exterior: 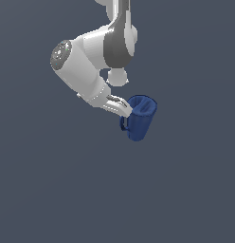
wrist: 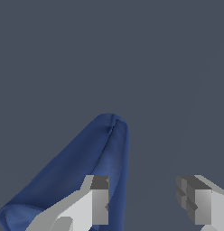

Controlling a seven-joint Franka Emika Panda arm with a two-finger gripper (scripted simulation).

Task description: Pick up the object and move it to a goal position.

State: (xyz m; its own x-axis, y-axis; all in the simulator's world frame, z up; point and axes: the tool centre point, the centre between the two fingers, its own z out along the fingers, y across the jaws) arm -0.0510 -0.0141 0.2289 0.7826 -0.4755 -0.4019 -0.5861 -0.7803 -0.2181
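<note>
The object, a dark blue tapered mug, sits tilted in the middle of the exterior view, its wide rim uppermost and a small handle on the side toward the exterior view's left. My gripper reaches in from the upper left, its fingertips at the rim on the handle side. In the wrist view the mug lies behind one finger and reaches slightly into the gap. The other finger stands far off, and most of the gap is bare. The gripper is open.
A plain dark grey surface fills the surroundings. The white arm hangs above and to the exterior view's left of the mug. No goal marker shows.
</note>
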